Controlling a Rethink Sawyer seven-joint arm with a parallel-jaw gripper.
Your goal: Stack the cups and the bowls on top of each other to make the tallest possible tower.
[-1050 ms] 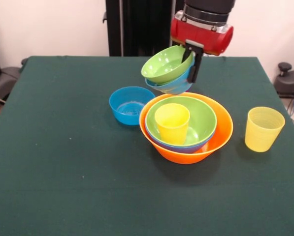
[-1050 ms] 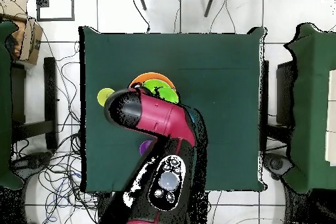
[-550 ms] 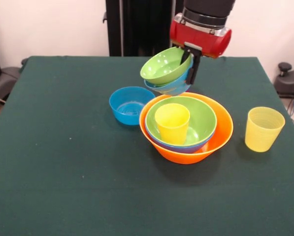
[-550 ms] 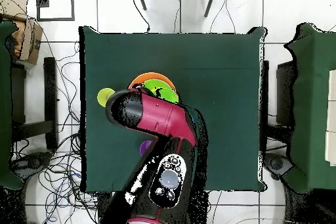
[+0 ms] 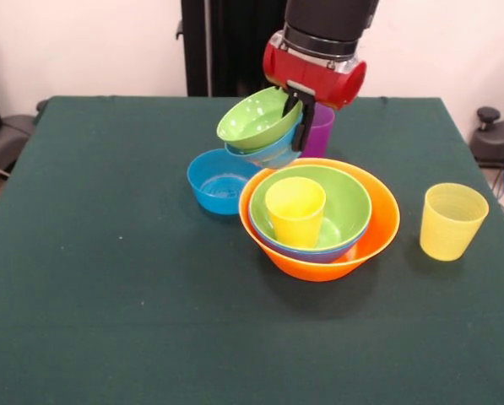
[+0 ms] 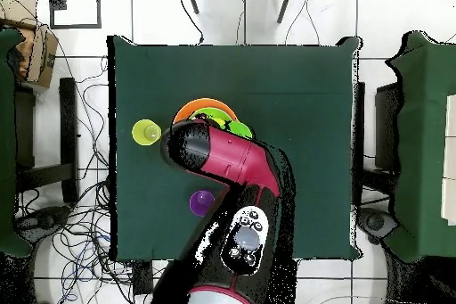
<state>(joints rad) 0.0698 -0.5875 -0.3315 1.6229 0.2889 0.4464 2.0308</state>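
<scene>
My gripper (image 5: 299,126) is shut on the rim of a small green bowl (image 5: 256,118) nested in a small blue bowl (image 5: 268,154). The pair hangs tilted above the table, just behind and left of the tower. The tower's base is the big orange bowl (image 5: 380,226), which holds a large blue bowl (image 5: 315,253), a medium green bowl (image 5: 350,201) and an opaque yellow cup (image 5: 295,209). Another small blue bowl (image 5: 219,180) sits on the table touching the orange bowl's left side. The purple cup (image 5: 322,131) stands behind the gripper. The ribbed pale yellow cup (image 5: 451,221) stands to the right.
From overhead, the arm (image 6: 227,156) covers most of the orange bowl (image 6: 199,105). The pale yellow cup (image 6: 145,131) and the purple cup (image 6: 202,201) stand beside it. The green cloth table (image 5: 108,295) has open surface at the front and left in the front view.
The gripper has carried the nested green and blue bowls leftward in the front view, away from above the orange bowl. The purple cup behind it has come into sight.
</scene>
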